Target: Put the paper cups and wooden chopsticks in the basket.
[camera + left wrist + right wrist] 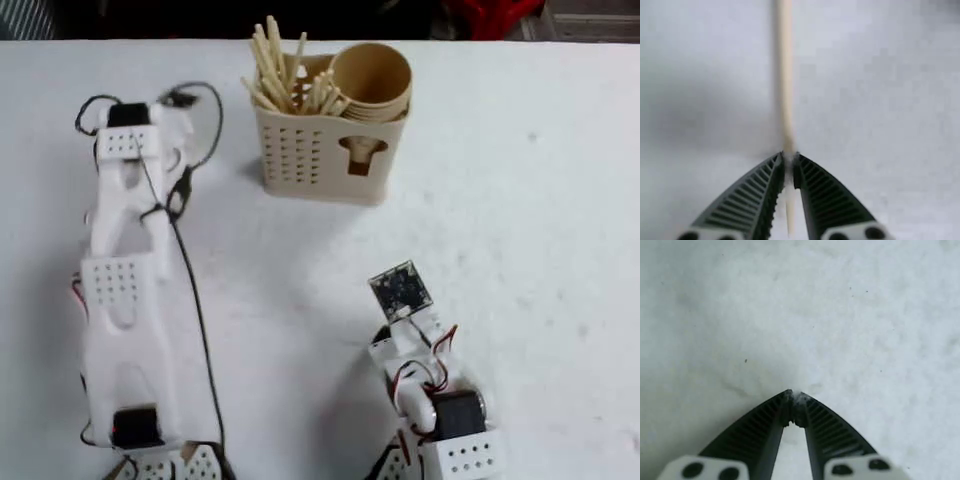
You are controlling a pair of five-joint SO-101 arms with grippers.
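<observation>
The left gripper (789,159) has its jaws pressed together on a single wooden chopstick (785,75), pinching it close to one end. The chopstick's long axis runs in line with the jaws. Most of its length points straight out beyond the tips, and a short stub passes back between the fingers toward the wrist. It cannot be told whether the free end rests on the table (520,200) or hangs just above it. The left arm (125,250) lies stretched along the left side of the table, with its wrist toward the far edge. The basket (320,160) stands at the middle of the far edge, to the right of that wrist and apart from it. The coming move is therefore judged to be a sideways carry to the right, along the far edge. The basket already holds a bundle of chopsticks (275,65) in its left half, standing nearly upright and fanned, and stacked paper cups (372,72) in its right half. For the held chopstick to drop in, its long axis probably needs tipping toward upright above the left half. The right gripper (794,396) has its jaws pressed together on nothing, over bare table. The right arm (430,390) sits folded at the near edge, right of the middle, so the left arm is the one placed to make the delivery.
</observation>
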